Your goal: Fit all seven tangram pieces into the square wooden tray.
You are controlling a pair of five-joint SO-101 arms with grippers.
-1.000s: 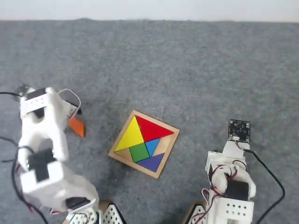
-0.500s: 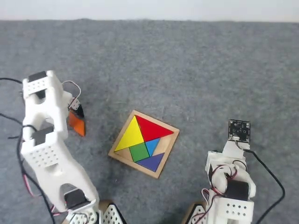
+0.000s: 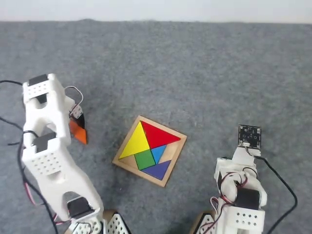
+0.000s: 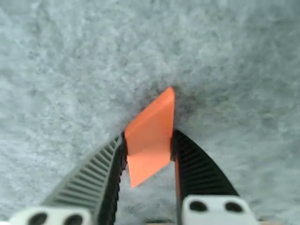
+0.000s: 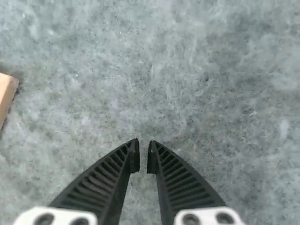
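Left wrist view: left gripper point(image 4: 148, 138) fingers clamp an orange tangram piece point(image 4: 151, 131); right gripper point(image 5: 143, 155) fingers closed, empty; high view shows wooden tray point(image 3: 170, 152).

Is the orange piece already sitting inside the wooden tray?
No, the orange piece is clamped in the left gripper over the grey carpet, well apart from the tray.

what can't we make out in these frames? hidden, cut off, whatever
1. Orange piece outline: left gripper covers its sides in left wrist view; left arm overlaps it in high view.
2. Whether that piece touches the carpet: left wrist view's angle leaves it unclear.
3. Wooden tray: right wrist view's edge cuts off all but a corner.
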